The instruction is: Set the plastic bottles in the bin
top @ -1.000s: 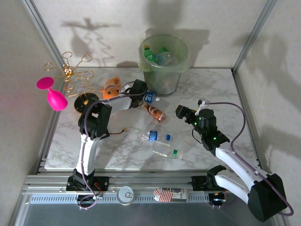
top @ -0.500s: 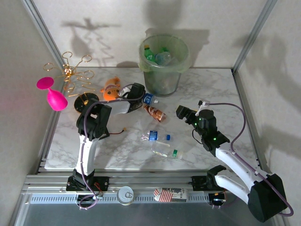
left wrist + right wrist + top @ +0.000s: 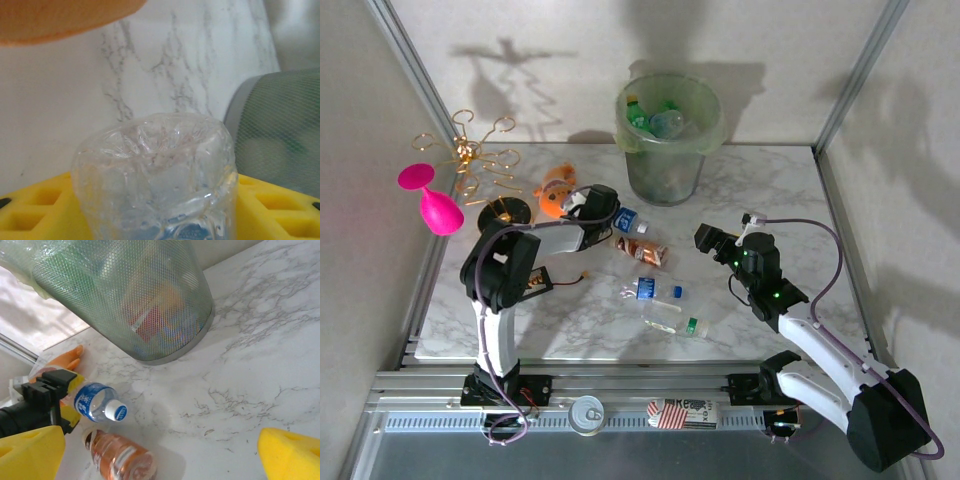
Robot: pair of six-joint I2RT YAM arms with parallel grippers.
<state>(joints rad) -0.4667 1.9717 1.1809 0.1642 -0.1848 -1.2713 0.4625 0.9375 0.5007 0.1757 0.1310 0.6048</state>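
Gripping the clear bottle [image 3: 626, 221], left claw [image 3: 609, 214] sits clenched on it; lift level, clear bin [image 3: 665, 176] rim b4 release; right claw [image 3: 706, 238] spread wide.

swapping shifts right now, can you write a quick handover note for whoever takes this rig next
Grippers: left gripper shut on a clear blue-label bottle, close to the base of the bin; right gripper open and empty over the right side of the table.
Done: several bottles already lie in the bin.
Left: drop the held bottle in, then collect three from the table: amber bottle, blue-cap bottle, green-cap bottle.
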